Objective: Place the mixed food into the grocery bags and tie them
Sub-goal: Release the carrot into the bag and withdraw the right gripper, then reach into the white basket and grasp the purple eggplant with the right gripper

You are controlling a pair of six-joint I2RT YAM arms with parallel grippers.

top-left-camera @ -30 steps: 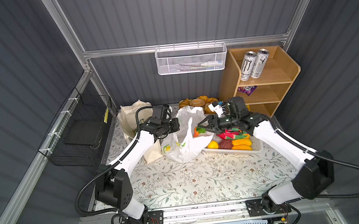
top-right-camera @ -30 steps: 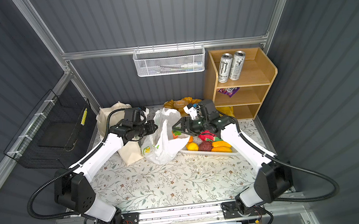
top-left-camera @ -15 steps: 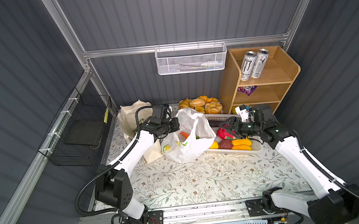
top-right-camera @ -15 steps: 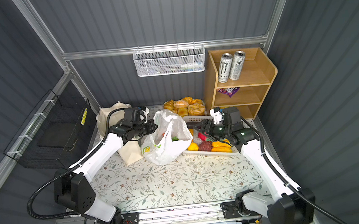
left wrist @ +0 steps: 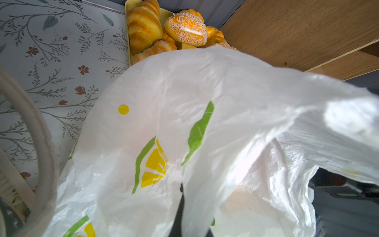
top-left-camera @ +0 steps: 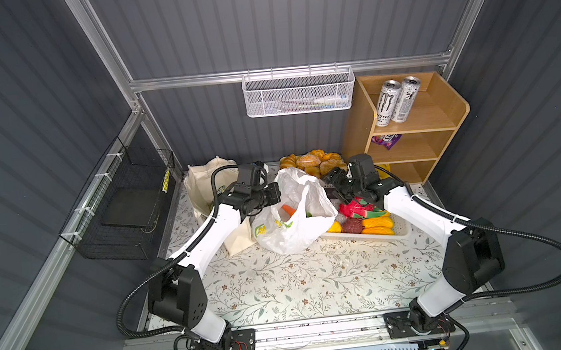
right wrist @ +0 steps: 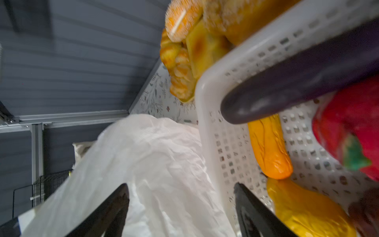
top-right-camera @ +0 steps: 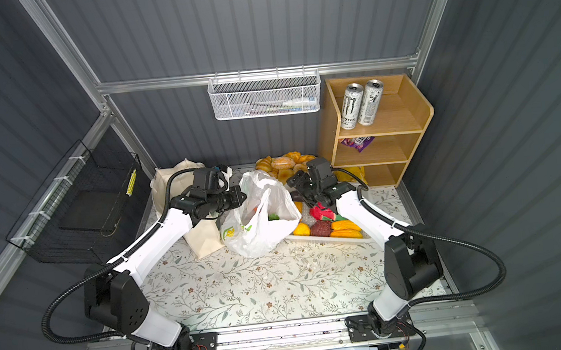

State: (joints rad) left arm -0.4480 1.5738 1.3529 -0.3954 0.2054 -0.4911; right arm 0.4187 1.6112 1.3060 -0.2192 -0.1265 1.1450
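At the scene's centre, I see the white plastic bag [top-left-camera: 298, 236] standing with toy food [top-left-camera: 289, 209] inside; the left gripper [top-left-camera: 275, 194] is clamped on its left rim. Right of it, the right gripper [right wrist: 182, 205] hovers spread wide over the basket [right wrist: 215, 123] containing the eggplant [right wrist: 297, 86].

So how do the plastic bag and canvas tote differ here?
The white plastic bag is thin, crinkly, with a lemon print; the canvas tote is cream cloth. The plastic bag is held open by the left gripper, an orange toy piece showing inside; the tote's inside is hidden. Both stand on the floral tabletop.
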